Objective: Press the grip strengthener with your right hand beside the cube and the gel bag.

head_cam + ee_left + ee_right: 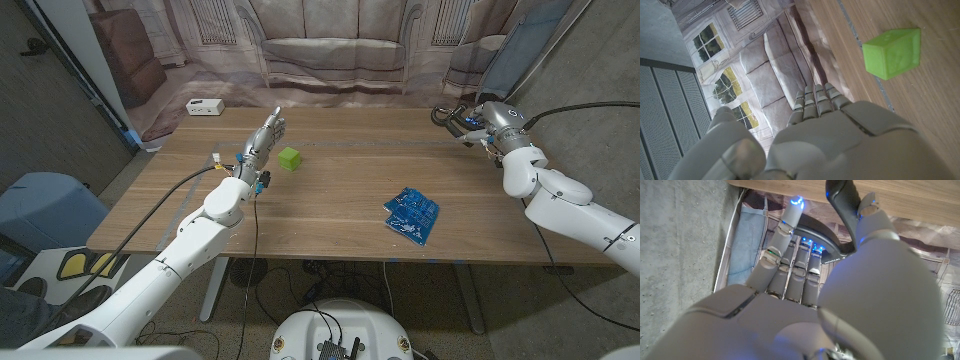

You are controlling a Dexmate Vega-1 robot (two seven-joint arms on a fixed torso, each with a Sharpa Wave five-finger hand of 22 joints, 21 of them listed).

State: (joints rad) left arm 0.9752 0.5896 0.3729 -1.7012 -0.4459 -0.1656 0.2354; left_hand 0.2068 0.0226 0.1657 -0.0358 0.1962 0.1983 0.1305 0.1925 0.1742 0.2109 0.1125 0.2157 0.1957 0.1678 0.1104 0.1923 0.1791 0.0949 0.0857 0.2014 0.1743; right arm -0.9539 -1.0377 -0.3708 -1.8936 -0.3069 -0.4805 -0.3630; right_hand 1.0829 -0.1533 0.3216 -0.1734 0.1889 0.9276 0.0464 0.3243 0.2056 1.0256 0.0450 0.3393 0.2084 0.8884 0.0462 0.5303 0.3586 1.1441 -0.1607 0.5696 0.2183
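cube (289, 158): showing bright lime green, plain faces. gel bag (411, 214): showing blue with a fine darker print, lying right of the cube. grip strengthener (826, 239): showing black handles with blue glints. left robot hand (262, 140) and right robot hand (487, 122): showing pale grey with dark seams. table (330, 235): showing light wood grain. Small white box (204, 106) sitting left of the cube.

White glossy rounded arm shells, black cable running along the left arm (175, 215), grey segmented left hand (262, 138), grey right hand (810, 300) with blue lights glowing at its fingertips (797, 202)
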